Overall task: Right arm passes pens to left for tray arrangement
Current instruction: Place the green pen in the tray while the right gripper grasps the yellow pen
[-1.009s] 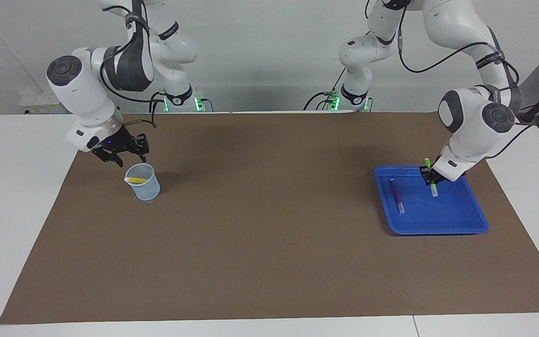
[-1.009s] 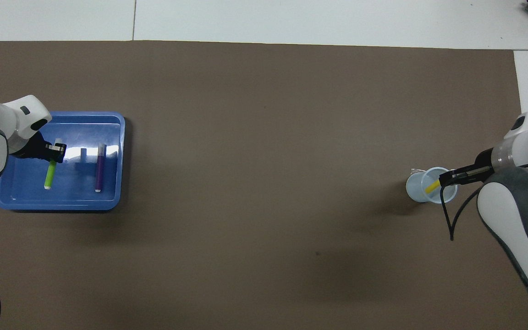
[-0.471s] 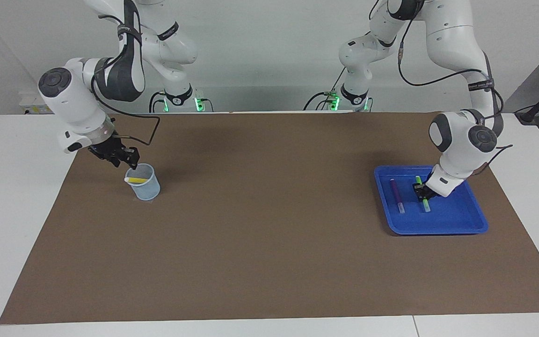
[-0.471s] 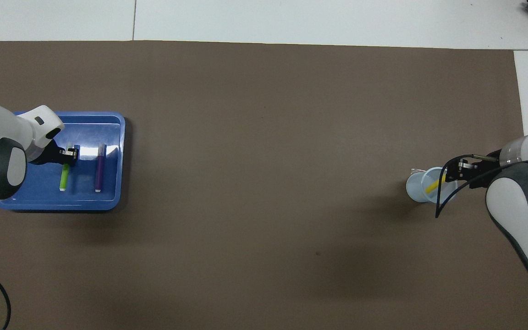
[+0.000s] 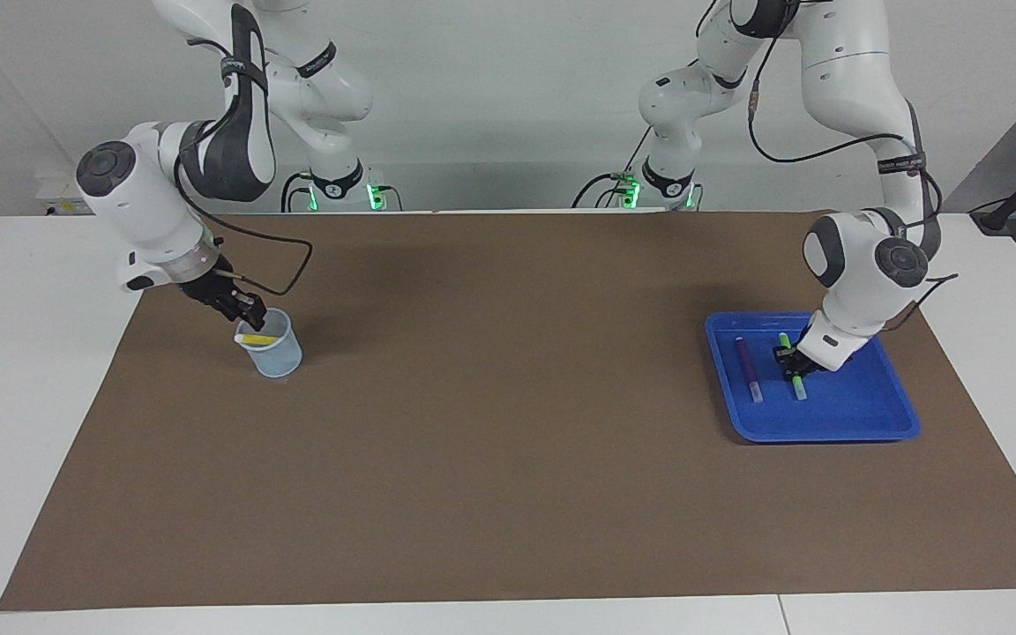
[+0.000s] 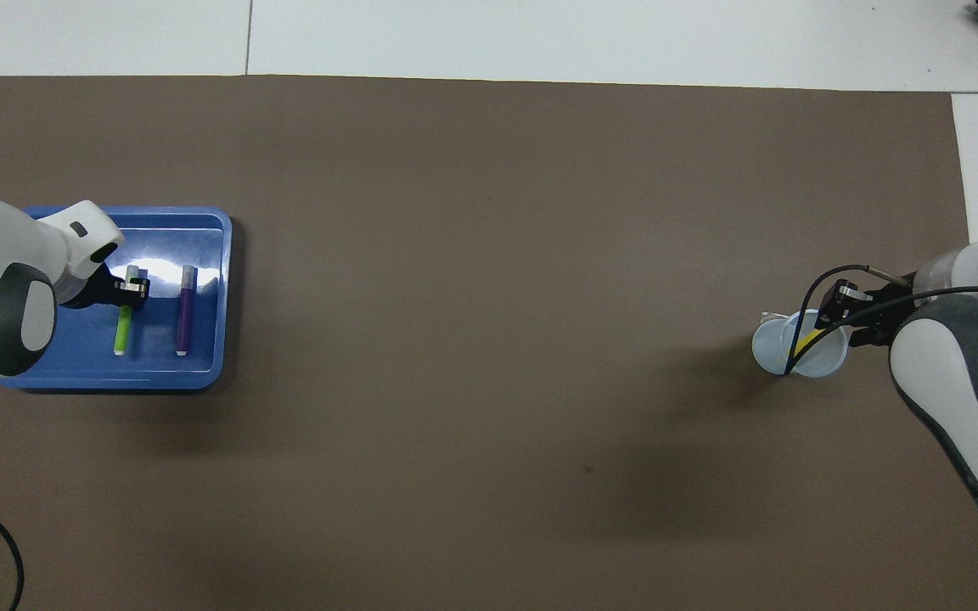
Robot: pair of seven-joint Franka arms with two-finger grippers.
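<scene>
While both pincers' grips stay unclear, slim green pen point(image 5: 792, 366) lies in glossy tray point(image 5: 861, 414).

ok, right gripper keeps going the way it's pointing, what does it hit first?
Most likely the yellow pen in the mesh cup. The right gripper slants down at the cup's mouth on the robots' side. The cup's rim could come first; depth is unclear.

Bright blue tray point(image 5: 861, 422); purple pen point(image 5: 746, 360); green pen point(image 6: 123, 327); yellow pen point(image 5: 254, 339); pale-blue cup point(image 5: 279, 357); brown mat point(image 5: 508, 441).
</scene>
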